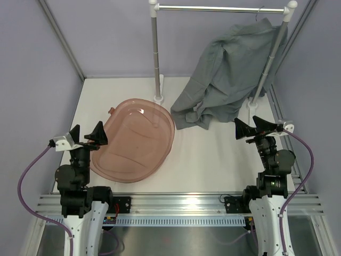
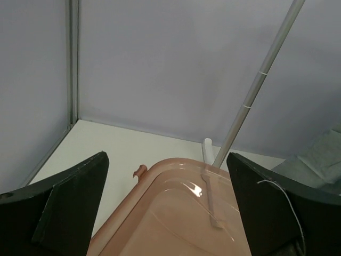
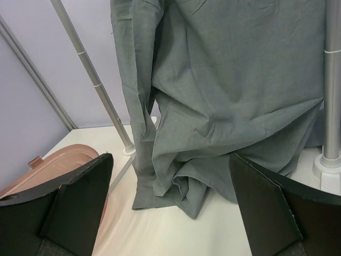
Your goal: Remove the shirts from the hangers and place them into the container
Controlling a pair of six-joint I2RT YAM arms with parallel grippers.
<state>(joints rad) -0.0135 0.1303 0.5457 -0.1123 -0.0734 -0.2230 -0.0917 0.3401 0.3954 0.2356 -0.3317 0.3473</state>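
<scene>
The left gripper (image 1: pixel 87 136) has its two black fingers spread wide, with nothing between them. The shallow oval tub of translucent pinkish-brown plastic (image 1: pixel 139 146) lies on the white tabletop (image 1: pixel 208 157) directly ahead of and below those jaws. In the left wrist view its far rim curves across the gap between the fingertips.

The right gripper (image 1: pixel 254 128) is likewise released and empty. Ahead of its jaws and rising above them hangs the large grey-green long-sleeved cloth shirt (image 3: pixel 229 80), draped from the white-and-metal garment rail (image 1: pixel 224 8). The shirt's lower folds are bunched on the tabletop beyond the fingertips, apart from them, and its hem lies just beside the tub's far right rim.

The hanger (image 1: pixel 259 13) is almost all buried under the cloth. Only what may be its thin wire hook shows over the rail's bar, too small to be sure.

One rail pole stands beyond the left jaws, off to their right. The other stands just right of the right jaws.
</scene>
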